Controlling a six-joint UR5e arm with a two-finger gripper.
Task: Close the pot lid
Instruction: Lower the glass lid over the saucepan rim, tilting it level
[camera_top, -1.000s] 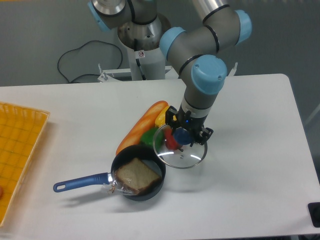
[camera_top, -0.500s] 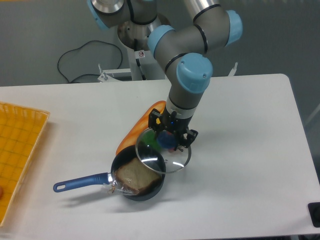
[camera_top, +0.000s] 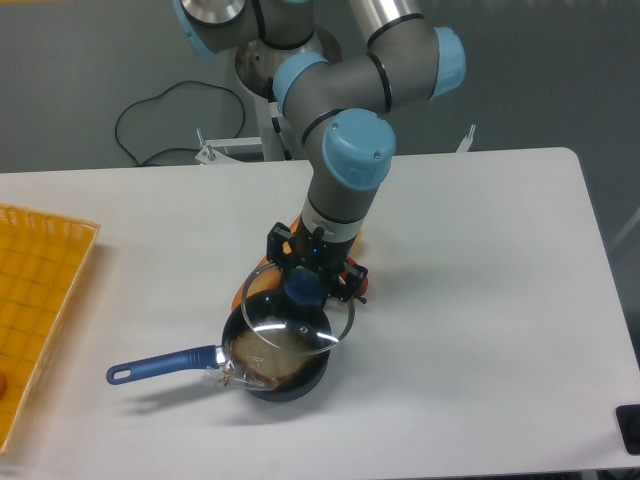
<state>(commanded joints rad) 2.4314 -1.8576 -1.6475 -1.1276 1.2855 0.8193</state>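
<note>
The end effector is clamped on the blue knob of the glass lid, which hangs tilted just under it, overlapping the saucepan below. The carrying looks nearly done; centring and lowering the lid are left.

- My arm is built of thick grey tubular links, joined at rounded housings.
- Each joint wears a smooth light-blue cap; I count several, one at the wrist, one at the elbow, another near the top edge.
- My base column is silvery metal, with a small round red-and-white sticker lower down.
- My gripper is black and blocky, with small blue lights glowing on its body.
- A black cable loops behind my base.
</note>
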